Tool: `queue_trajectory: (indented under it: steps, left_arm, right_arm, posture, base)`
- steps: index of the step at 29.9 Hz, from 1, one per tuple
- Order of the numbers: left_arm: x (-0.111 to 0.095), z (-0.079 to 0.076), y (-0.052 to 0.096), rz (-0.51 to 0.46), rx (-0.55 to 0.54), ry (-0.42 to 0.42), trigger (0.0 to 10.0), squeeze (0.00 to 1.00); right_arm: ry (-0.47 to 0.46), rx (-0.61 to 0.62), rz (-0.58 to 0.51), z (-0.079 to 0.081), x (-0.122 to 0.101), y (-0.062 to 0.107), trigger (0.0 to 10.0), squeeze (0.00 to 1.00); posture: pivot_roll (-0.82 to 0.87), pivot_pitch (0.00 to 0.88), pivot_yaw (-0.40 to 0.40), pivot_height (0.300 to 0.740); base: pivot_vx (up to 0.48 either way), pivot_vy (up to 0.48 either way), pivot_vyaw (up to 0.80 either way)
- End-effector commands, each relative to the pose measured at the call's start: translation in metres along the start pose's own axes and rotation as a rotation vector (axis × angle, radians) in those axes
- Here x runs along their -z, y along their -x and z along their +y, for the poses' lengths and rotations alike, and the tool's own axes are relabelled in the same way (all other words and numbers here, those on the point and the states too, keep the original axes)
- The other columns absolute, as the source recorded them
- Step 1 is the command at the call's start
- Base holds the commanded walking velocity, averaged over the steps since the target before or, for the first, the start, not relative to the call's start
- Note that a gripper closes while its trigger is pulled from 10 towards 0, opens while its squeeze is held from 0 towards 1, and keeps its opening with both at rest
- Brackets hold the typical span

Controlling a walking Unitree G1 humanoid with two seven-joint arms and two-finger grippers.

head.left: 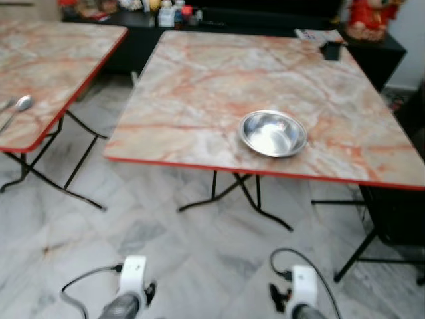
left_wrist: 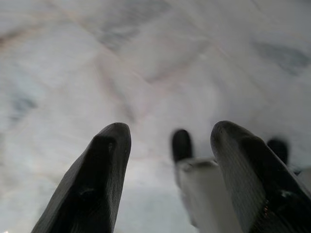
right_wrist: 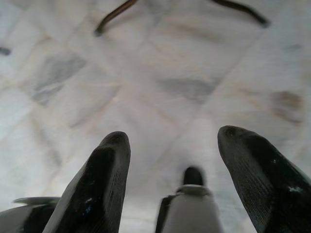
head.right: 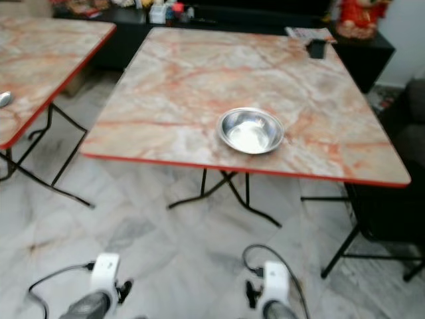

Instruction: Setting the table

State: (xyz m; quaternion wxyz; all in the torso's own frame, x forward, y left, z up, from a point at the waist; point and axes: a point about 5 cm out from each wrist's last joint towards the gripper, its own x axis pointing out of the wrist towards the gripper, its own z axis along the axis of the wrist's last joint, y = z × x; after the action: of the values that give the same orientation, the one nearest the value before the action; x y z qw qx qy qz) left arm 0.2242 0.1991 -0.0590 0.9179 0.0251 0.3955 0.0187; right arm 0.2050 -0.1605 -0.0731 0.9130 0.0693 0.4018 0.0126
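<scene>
A pale marble-patterned floor (head.left: 166, 259) is seen beneath everything. On it stands a square folding table (head.left: 199, 86) with a pinkish marble-patterned top, a red rim and black crossed legs. A second table (head.left: 46, 73) of the same make is seen at the robot's left, well apart from the first. Along the far wall a long black cabinet (head.left: 265, 23) is set, with small items on it too blurred to tell apart; a red figure (head.left: 367, 18) stands at its right end.

A steel bowl (head.left: 272, 133) is placed upright near the near edge of the first table, a little toward its right corner. Nothing is seen inside it. A small black container (head.left: 331, 50) stands near the far right corner, and a printed sheet or booklet (head.left: 309, 33) lies just beside it at the far edge; its writing cannot be read. A metal spoon (head.left: 20, 105) lies near the near edge of the second table.

Both arms are held low over the floor. The left gripper (left_wrist: 167, 160) is seen with its fingers spread apart and nothing between them. The right gripper (right_wrist: 172, 165) is likewise spread apart and holds nothing.
</scene>
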Motion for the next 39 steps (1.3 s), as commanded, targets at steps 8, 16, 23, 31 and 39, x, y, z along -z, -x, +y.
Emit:
queue_trajectory:
  steps: [8,16,23,31,39]
  left_arm:
    - [0.0051,-0.0086,0.0004,0.014,0.019,-0.011,10.0,0.00]
    - [0.0070,-0.0071,0.0009,0.019,0.018,-0.020,10.0,0.00]
    - [0.0070,-0.0054,0.0011,0.017,0.013,-0.019,10.0,0.00]
    - [0.0055,-0.0049,0.0008,0.013,0.011,-0.020,10.0,0.00]
    - [0.0053,-0.0044,0.0008,0.012,0.006,-0.013,10.0,0.00]
  right_arm:
    - [0.001,0.027,0.023,-0.0126,0.0069,0.0038,10.0,0.00]
    - [0.012,0.021,0.015,-0.0108,0.0066,0.0036,10.0,0.00]
    - [0.020,0.021,0.020,-0.0108,0.0066,0.0035,10.0,0.00]
    - [0.010,0.026,0.020,-0.0104,0.0051,0.0028,10.0,0.00]
    - [0.013,0.029,0.029,-0.0105,0.0080,0.0035,10.0,0.00]
  posture:
    - [0.02,0.110,-0.022,0.740]
    - [0.02,0.100,-0.017,0.740]
    - [0.03,0.093,-0.017,0.740]
    - [0.03,0.104,-0.015,0.740]
    - [0.04,0.111,-0.016,0.740]
  base:
    - [0.000,0.479,0.00]
    - [0.000,0.480,-0.29]
    - [0.000,0.480,0.00]
    - [0.000,0.480,0.00]
    - [0.000,0.479,-0.30]
